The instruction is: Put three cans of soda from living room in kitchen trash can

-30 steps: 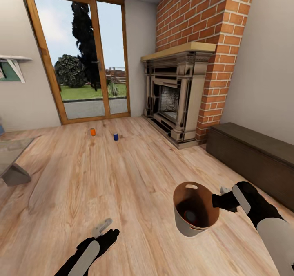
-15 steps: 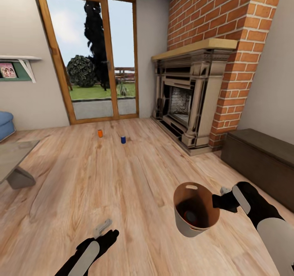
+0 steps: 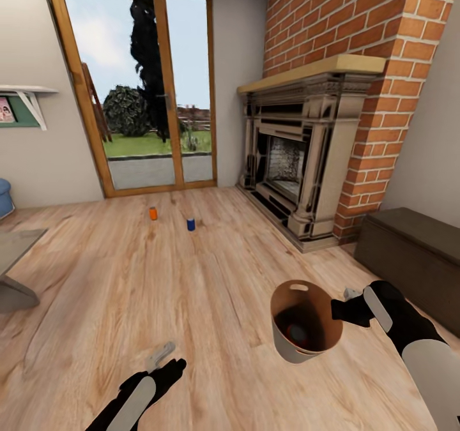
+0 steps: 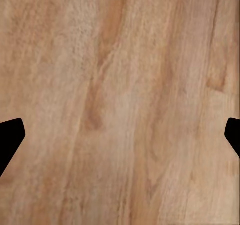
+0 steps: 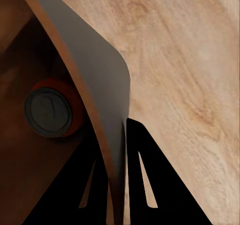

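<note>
Living room; robot faces the glass doors (image 3: 137, 86), fireplace (image 3: 300, 156) at about 1 o'clock, low dark cabinet (image 3: 415, 252) at 3 o'clock.

Right gripper (image 3: 340, 311) carries the trash can (image 3: 305, 322) by its rim at roughly 4 o'clock in the head view; right wrist view shows the bin wall (image 5: 102, 80) pinched between the two fingers, one inside, one outside; jaws narrow, clamped on the wall.

Reddish can (image 5: 52, 111) lies at the bottom of the bin, grey top facing the camera; seen as a red spot inside the bin from the head (image 3: 298, 334).

Orange can (image 3: 153, 214) and blue can (image 3: 190, 224) stand upright on the wood floor (image 3: 211, 278) near 12 o'clock, close to each other but apart, well ahead of both arms.

Left gripper (image 3: 161, 355) low at 7 o'clock; wrist view shows the finger tips (image 4: 9, 137) spread to opposite edges over bare floor; jaws wide, holding nothing.

Risks, as judged: the rim grip is thin, so a sharp base turn could swing or slip the bin and tip out the reddish can; a fast approach could knock the two standing cans over and set them rolling; the hanging bin could clip the cabinet if the base drifts toward 3 o'clock.
</note>
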Tool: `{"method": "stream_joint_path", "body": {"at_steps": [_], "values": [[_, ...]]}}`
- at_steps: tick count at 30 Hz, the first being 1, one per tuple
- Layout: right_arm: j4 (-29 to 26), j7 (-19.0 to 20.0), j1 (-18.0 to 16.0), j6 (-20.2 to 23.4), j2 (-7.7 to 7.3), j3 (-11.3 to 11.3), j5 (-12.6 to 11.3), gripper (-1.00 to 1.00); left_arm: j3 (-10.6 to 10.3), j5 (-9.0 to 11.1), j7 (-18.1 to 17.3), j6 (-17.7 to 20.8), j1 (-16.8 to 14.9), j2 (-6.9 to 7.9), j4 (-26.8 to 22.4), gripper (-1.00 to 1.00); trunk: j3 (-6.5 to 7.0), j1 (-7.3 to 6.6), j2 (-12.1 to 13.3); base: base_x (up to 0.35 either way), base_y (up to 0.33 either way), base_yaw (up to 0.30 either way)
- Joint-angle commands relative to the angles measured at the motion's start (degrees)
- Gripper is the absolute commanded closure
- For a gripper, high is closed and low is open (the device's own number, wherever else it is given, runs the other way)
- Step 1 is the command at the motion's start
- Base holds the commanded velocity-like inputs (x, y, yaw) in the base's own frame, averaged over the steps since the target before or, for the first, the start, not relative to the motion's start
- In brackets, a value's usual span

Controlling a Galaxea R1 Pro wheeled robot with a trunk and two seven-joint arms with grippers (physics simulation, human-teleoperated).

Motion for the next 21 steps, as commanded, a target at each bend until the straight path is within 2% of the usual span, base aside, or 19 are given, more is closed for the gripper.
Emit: {"method": "stream_joint_path", "body": {"at_steps": [1,6,9,11,21], "values": [[0.0,0.3,0.0,0.0,0.01,-0.1,-2.1,1.0,0.0,0.0,0.0,0.0,0.0,0.0,0.0,-1.0,0.01,-0.01,0.0,0.347,0.0,0.0],[-0.1,0.3,0.0,0.0,0.01,-0.1,-2.1,1.0,-0.2,-0.1,0.6,-0.2,0.0,-0.11,-0.1,-1.0,0.01,-0.01,0.0,0.347,0.0,0.0],[-0.1,0.3,0.0,0.0,0.01,-0.1,-2.1,1.0,-0.4,-2.6,6.2,-0.6,0.0,-0.62,-1.1,-1.0,0.01,-0.01,0.0,0.347,0.0,0.0],[-0.1,0.3,0.0,0.0,0.01,-0.1,-2.1,1.0,-0.4,-3.2,7.2,-0.7,0.0,-0.71,-1.3,-1.0,0.01,-0.01,0.0,0.347,0.0,0.0],[-0.1,0.3,0.0,0.0,0.01,-0.1,-2.1,1.0,-0.4,-3.6,8.2,-0.5,0.0,-0.79,-1.4,-1.0,0.01,-0.01,0.0,0.347,0.0,0.0]]}}
